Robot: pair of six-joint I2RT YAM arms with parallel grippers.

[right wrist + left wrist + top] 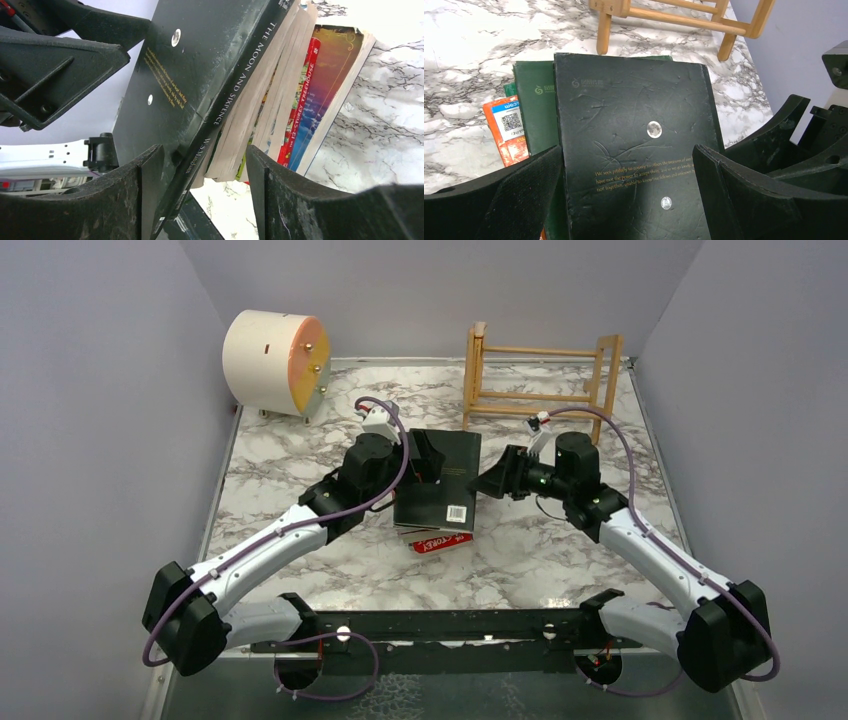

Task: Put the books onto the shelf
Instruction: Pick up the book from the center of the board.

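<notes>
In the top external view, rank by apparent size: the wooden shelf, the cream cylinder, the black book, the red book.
1. shelf, widest outline.
2. cream cylinder.
3. black book, close to the cylinder and nearer the camera, so unsure.
4. red book, only an edge showing.

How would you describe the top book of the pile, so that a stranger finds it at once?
At the middle of the marble table lies one pile of books. The top book is black with gold lettering and a white barcode near its front edge; a green book and a red book show beneath it.
</notes>
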